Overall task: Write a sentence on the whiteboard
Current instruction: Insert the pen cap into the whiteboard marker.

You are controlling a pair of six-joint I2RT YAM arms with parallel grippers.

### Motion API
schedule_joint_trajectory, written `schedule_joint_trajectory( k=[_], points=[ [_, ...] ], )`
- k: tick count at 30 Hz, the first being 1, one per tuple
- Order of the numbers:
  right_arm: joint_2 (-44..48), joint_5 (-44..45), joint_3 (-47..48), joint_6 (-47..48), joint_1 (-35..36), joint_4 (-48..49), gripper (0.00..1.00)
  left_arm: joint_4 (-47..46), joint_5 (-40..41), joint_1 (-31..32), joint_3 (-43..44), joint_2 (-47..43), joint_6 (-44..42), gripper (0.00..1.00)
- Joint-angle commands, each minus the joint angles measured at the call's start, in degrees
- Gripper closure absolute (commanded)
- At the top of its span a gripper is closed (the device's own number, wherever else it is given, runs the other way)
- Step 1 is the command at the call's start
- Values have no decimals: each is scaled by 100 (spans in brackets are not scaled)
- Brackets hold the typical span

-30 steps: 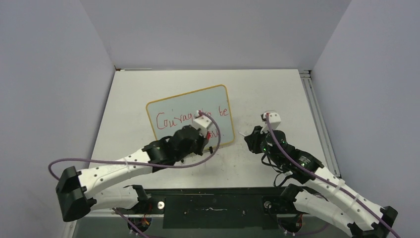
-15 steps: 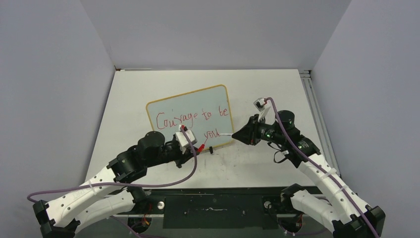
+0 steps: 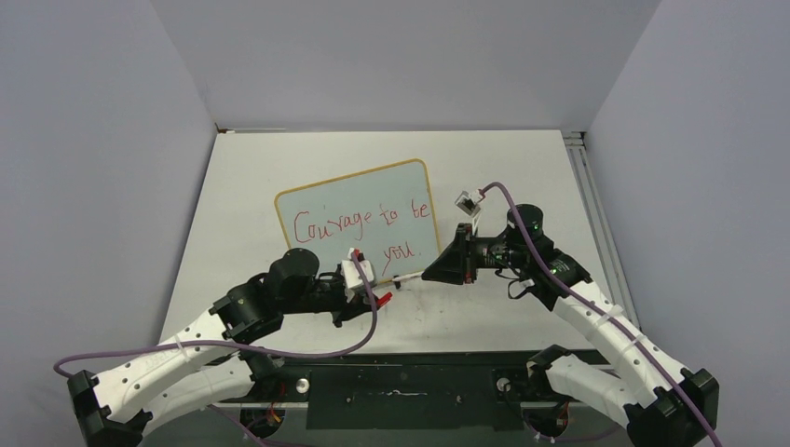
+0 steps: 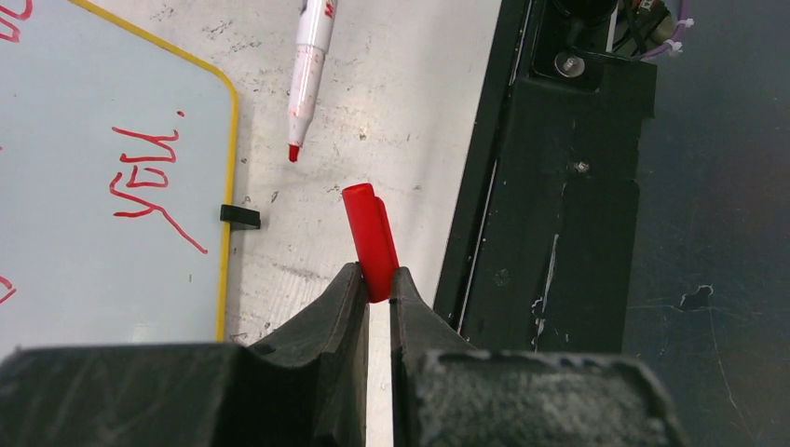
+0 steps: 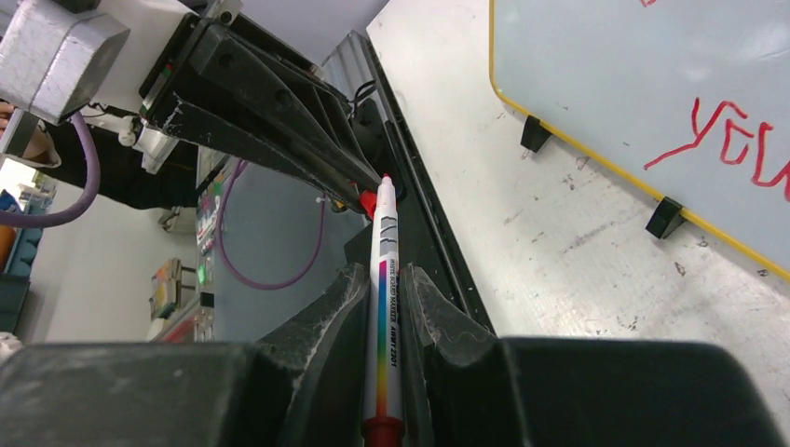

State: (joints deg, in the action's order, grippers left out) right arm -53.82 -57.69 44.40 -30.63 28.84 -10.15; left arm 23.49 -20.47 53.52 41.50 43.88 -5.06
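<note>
The whiteboard with its yellow frame stands on the table, and the sentence "Courage to be you" is on it in red. My left gripper is shut on a red marker cap, just in front of the board's near right corner. My right gripper is shut on the white marker with a rainbow stripe. Its red tip points at the cap, a short gap away. In the top view the right gripper sits right of the left one.
Two black clip feet hold the board's near edge. The black base plate runs along the table's near edge, close to the cap. Grey walls enclose the scuffed white table.
My left arm pulled back off the board toward the near edge, uncovering "to" and "you". My right gripper swung left with the marker until its tip neared the cap.
</note>
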Motion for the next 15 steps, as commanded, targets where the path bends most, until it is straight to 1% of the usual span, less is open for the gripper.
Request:
schedule_joint_trajectory(
  k=[1,6,15],
  points=[
    [-132,-275,212,313,77,-11,94,-98,-186,-25,43,-86,-75,100],
    [-147,-295,296,580,88,-386,95,-99,-172,-25,45,-41,-82,100],
    [-120,-355,288,620,95,-413,95,-73,-150,-25,60,3,-83,100]
  ],
)
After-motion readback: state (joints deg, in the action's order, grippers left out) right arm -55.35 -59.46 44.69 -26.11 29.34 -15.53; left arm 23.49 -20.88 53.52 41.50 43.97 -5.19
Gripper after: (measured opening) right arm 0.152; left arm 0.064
